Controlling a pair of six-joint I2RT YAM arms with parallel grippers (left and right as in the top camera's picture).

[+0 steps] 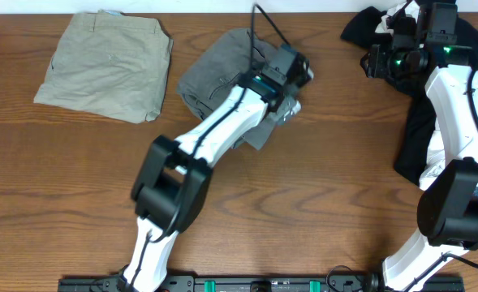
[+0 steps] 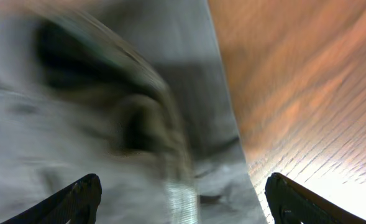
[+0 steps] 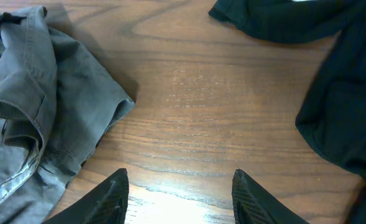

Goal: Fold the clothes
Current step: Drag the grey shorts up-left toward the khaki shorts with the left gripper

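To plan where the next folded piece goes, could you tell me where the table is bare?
Widest bare wood: the front, between the left arm and right arm. Another lies between the grey shorts and the black garments. The far left holds the khaki shorts; the right is crowded.

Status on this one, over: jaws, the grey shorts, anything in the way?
Left gripper jaws open over the grey shorts. Right gripper jaws open, empty, above the table. Shorts bunched, not neatly folded. Nothing blocking; khaki shorts lie folded, apart.
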